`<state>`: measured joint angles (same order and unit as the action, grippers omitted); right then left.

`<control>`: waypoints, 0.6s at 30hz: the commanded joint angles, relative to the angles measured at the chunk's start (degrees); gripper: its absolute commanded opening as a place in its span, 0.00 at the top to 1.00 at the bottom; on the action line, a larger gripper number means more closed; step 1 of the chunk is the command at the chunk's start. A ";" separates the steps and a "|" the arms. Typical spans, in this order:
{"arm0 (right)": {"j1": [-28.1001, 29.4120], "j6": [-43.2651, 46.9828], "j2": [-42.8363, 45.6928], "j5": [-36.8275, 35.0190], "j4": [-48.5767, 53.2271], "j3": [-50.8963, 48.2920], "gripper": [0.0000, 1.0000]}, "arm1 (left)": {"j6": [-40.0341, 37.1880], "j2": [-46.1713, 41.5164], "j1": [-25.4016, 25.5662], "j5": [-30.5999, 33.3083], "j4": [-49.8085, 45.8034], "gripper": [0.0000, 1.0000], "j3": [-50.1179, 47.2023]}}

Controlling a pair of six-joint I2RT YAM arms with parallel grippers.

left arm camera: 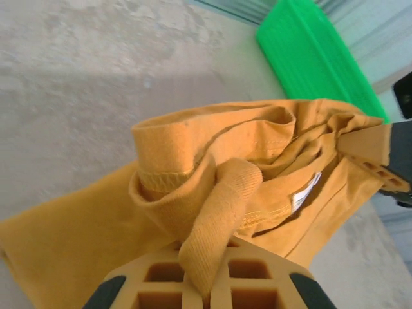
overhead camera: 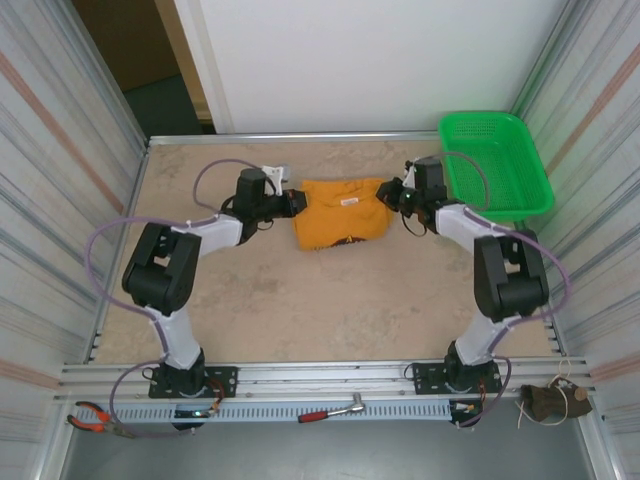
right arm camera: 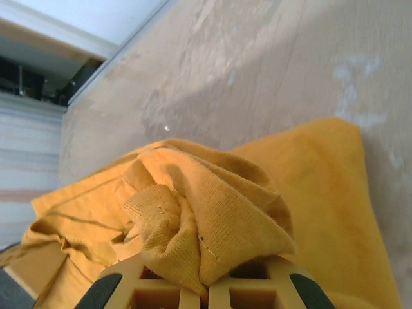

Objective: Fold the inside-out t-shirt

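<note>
Mustard-orange cotton, the inside-out t-shirt (overhead camera: 338, 212) lies bunched toward the far middle of the counter (overhead camera: 300, 300), left hand (overhead camera: 292, 201) and right hand (overhead camera: 386, 191) each pinching one side edge; mid-fold, seemingly, the next move calling for both to travel together.

Tips of left claw (left arm camera: 205, 286), right claw (right arm camera: 206, 286) pinching t-shirt (overhead camera: 336, 214)

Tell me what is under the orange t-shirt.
The t-shirt is bunched between the shut left gripper and right gripper, over the beige table. Bare tabletop borders it; whatever sits directly beneath the cloth is covered.
</note>
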<state>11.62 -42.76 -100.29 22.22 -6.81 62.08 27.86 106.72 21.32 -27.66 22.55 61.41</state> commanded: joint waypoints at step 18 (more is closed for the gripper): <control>-2.29 2.12 -7.69 0.69 9.78 12.45 0.45 | 2.64 4.46 -5.26 5.80 -10.44 0.18 11.63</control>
<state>10.44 -41.08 -116.44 22.17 1.50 76.82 29.52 117.82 17.08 -20.34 15.51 70.13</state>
